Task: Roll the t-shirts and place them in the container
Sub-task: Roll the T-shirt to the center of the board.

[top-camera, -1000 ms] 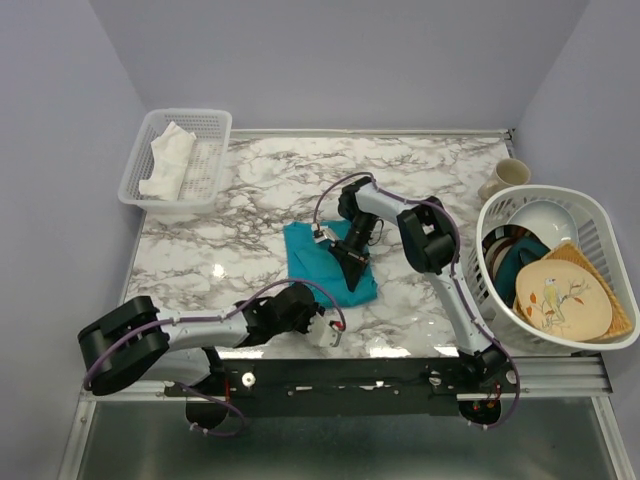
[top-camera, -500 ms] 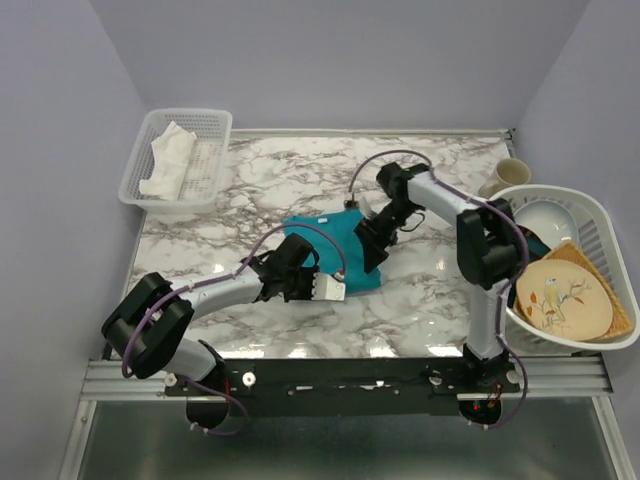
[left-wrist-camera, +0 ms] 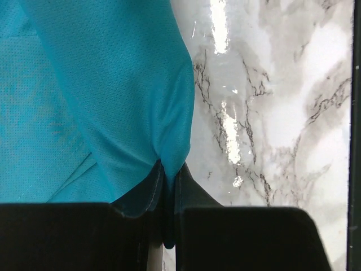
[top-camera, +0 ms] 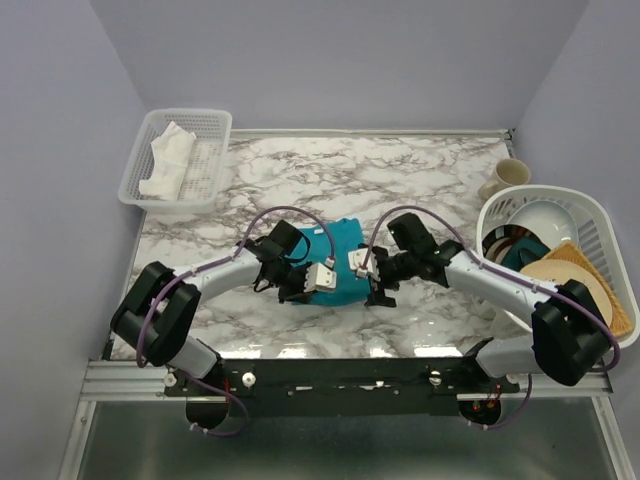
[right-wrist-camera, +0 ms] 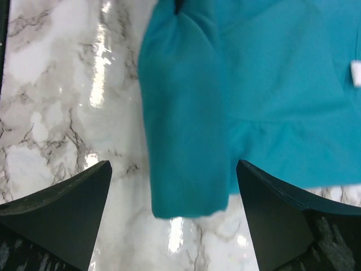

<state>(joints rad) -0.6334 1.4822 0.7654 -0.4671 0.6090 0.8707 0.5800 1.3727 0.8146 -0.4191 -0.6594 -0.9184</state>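
Observation:
The teal-blue t-shirt [top-camera: 340, 255] lies folded in a small, mostly flat rectangle in the middle of the marble table [top-camera: 420, 180]. My left gripper [top-camera: 293, 289] is at the shirt's near left corner. In the left wrist view it [left-wrist-camera: 169, 172] is shut on a pinched fold of the shirt [left-wrist-camera: 113, 84]. My right gripper [top-camera: 379, 291] is at the near right corner. It [right-wrist-camera: 173, 169] stands open, with the folded end of the shirt [right-wrist-camera: 186, 130] lying between its fingers [right-wrist-camera: 67, 209] and touching neither.
A white mesh tray [top-camera: 215, 125] with a white cloth [top-camera: 170, 158] sits at the back left. A white basket [top-camera: 590, 205] with plates and bowls stands at the right edge, with a cream mug [top-camera: 507, 177] behind it.
The left arm turned in place at the shirt and shut on its corner. The right arm turned and rose at the shirt's near right and opened. The shirt stayed folded and mostly flat.

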